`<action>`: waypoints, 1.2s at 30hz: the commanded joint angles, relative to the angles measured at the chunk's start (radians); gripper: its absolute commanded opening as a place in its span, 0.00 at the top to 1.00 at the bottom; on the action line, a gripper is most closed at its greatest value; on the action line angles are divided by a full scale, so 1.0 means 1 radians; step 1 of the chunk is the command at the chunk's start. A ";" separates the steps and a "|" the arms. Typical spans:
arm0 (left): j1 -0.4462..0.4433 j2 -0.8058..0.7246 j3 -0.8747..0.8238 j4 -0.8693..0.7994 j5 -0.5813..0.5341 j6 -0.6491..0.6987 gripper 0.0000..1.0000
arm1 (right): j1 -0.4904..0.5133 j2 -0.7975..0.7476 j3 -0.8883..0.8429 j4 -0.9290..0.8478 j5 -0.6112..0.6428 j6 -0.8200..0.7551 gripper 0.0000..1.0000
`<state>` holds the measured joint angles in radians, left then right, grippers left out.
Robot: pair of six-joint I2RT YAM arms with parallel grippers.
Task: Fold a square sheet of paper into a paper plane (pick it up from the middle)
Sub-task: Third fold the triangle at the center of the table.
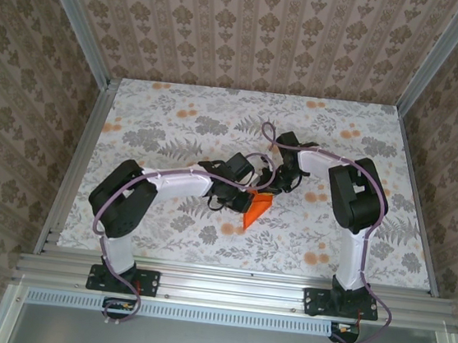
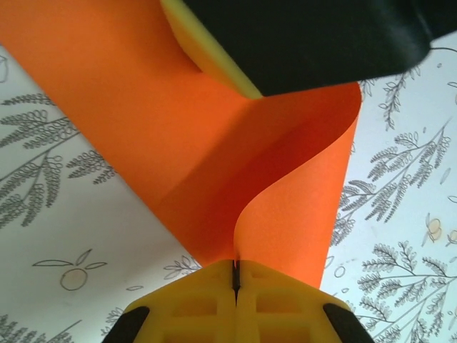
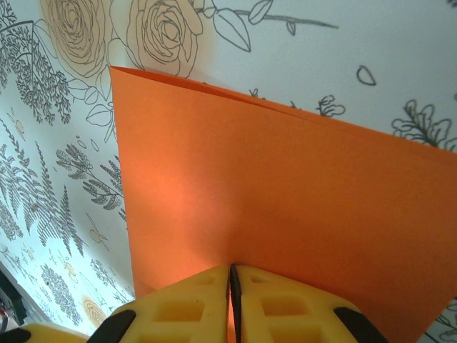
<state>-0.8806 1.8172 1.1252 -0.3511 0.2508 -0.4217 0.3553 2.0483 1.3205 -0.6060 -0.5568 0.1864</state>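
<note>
**1. Location of the work.** The square sheet of paper (image 1: 256, 210) is between the left gripper (image 2: 234, 277) and the right gripper (image 3: 230, 282), over the middle of the table (image 1: 175, 132). In the top view it lies nearer the arm bases than the far edge. Its lowest corner points toward the near edge and slightly left. Whether that corner touches the table cannot be told.

**2. Left gripper.** The yellow pads are pressed together on one edge of the sheet. From this grip the paper runs straight ahead, then curls over to the right in an open loop. A finger of the right gripper crosses just above the loop, so the two grippers sit close together.

**3. Right gripper.** The pads are slightly open, with the sheet between them at its near edge. Ahead of the pads the paper lies as one flat plane. Its straight far edge slants from upper left down to the right and appears to be open, with two layers' edges parted.

**4. Axis and governing relation.** In the top view the long axis runs from near-left to far-right, mostly near to far. The left gripper holds the nearer, left side and the right gripper is at the farther, right side. The coming move probably depends on the loop between them, which bulges toward the right arm. Closing it into a crease likely requires bringing the two grippers together along that axis without twisting.
</note>
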 commanded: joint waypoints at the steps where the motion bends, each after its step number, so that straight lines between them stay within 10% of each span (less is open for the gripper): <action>1: 0.009 0.015 0.009 -0.014 -0.026 0.028 1.00 | 0.003 -0.009 -0.026 -0.035 0.017 0.011 0.87; 36: 0.012 0.050 0.000 0.017 -0.005 0.050 1.00 | 0.002 -0.022 -0.040 -0.031 0.023 0.030 0.87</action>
<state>-0.8753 1.8526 1.1259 -0.3260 0.2420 -0.3954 0.3553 2.0373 1.3041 -0.6022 -0.5571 0.2092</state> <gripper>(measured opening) 0.053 0.128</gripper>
